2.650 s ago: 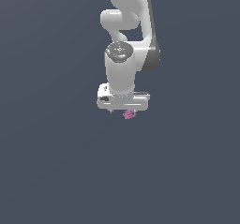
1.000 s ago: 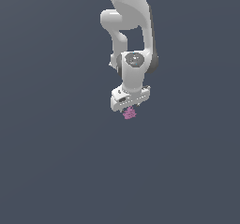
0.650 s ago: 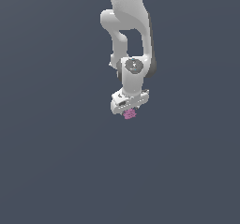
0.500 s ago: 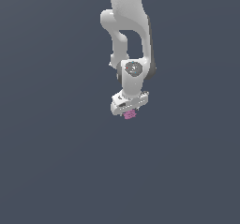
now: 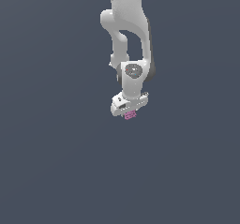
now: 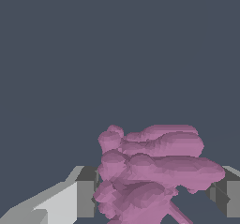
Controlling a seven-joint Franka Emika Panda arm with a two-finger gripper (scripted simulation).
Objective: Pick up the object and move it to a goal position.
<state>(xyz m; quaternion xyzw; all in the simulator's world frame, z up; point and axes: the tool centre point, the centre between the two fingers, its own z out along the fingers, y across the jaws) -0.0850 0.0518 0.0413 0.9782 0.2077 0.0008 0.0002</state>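
Pink-magenta ridged object [image 5: 130,115], white tool [image 5: 128,107] with dark grey pads [image 6: 86,192].

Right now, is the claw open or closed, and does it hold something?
Claw: open around the small ridged pink-magenta block, not yet holding it.

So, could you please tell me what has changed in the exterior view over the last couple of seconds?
The arm has turned at the wrist, with the gripper and the pink object staying at about the same height in the exterior view. The gripper body, level earlier, now sits tilted. Unchanged: the object stays directly under the gripper, and the wrist view shows it between the fingers. Nothing was let go, and the plain dark background is the same.
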